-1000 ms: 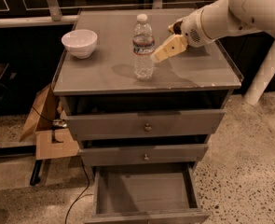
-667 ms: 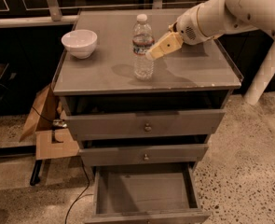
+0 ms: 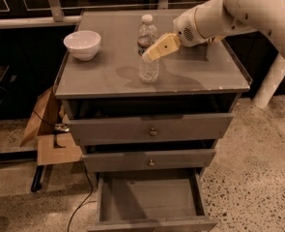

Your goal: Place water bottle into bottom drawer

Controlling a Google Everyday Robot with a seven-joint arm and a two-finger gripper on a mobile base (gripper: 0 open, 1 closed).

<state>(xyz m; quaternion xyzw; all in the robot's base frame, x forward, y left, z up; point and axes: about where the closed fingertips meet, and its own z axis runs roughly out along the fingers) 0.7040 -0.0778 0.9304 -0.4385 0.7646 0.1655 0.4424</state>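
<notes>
The water bottle [image 3: 148,50] stands upright on the grey cabinet top [image 3: 200,71], clear and ribbed with a white cap and a dark label band. My gripper [image 3: 154,52] reaches in from the right on a white arm, its yellow fingers [image 3: 162,47] at the bottle's middle, in front of it and touching or nearly touching. The bottom drawer [image 3: 151,199] is pulled out below, its plain grey inside empty.
A white bowl [image 3: 82,44] sits on the cabinet top at the left. Two knobbed drawers [image 3: 151,129] above the bottom one are shut. A cardboard box [image 3: 48,132] and a cable lie on the floor to the left. A white post [image 3: 272,76] stands at right.
My gripper has moved left along the cabinet top, from beside the bottle to up against its middle. The bottle has not moved.
</notes>
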